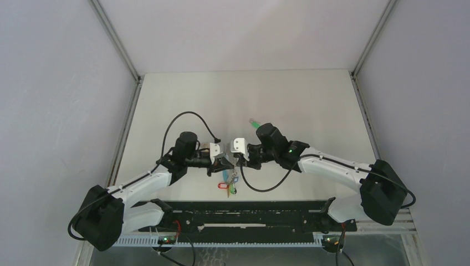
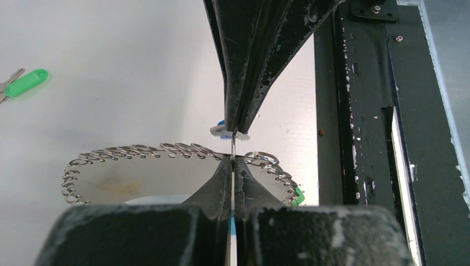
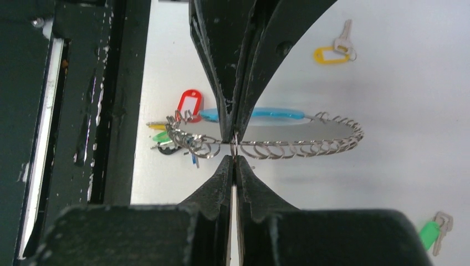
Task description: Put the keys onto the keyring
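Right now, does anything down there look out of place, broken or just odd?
Nothing looks broken or spilled. Two keys lie loose on the table, off the keyring: a green-tagged key and a yellow-tagged key. Both the left gripper and right gripper pinch that ring at nearly one spot.

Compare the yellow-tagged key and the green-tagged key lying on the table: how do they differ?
The yellow key has a yellow tag with a pale window; the green key has a solid-looking green tag. In the right wrist view the yellow key lies at the top, beyond the keyring; the green key lies in the bottom right corner. Shared: both are silver keys lying loose on the table, off the keyring.
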Tool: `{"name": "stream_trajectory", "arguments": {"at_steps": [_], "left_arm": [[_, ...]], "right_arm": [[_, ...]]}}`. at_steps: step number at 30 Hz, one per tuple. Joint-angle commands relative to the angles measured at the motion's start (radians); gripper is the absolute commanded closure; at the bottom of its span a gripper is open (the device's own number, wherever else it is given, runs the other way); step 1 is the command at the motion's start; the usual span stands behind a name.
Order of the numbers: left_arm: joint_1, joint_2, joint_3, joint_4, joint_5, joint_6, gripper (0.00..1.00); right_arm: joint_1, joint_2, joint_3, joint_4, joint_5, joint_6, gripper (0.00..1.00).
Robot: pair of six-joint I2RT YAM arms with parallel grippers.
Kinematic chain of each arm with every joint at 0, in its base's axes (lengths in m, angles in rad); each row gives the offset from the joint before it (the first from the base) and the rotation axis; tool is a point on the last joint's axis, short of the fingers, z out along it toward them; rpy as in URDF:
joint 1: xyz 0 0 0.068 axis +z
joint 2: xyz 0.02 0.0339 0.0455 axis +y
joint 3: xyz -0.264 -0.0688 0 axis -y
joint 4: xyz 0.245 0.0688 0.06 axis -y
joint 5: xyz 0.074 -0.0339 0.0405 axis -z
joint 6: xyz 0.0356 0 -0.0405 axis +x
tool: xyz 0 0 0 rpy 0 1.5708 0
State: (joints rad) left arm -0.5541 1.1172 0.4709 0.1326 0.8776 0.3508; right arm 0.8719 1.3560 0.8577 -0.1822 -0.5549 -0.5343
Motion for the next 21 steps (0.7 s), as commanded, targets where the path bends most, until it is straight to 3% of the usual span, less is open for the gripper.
{"name": "stream_trajectory", "arguments": {"at_steps": [1, 15, 21], "left_arm": [[-0.009, -0.026, 0.04, 0.109, 0.031, -0.015, 1.0], [0.015, -0.062, -0.051, 0.339, 0.017, -0.144, 1.0], [0.018, -0.071, -0.047, 0.294, -0.032, -0.124, 1.0]], "right_arm": [[-0.009, -0.015, 0.001, 0.159, -0.074, 0.038, 1.0], [-0.087, -0.026, -0.155, 0.442, -0.222, 0.149, 1.0], [-0.107, -0.088, -0.183, 0.42, -0.179, 0.18, 1.0]]}}
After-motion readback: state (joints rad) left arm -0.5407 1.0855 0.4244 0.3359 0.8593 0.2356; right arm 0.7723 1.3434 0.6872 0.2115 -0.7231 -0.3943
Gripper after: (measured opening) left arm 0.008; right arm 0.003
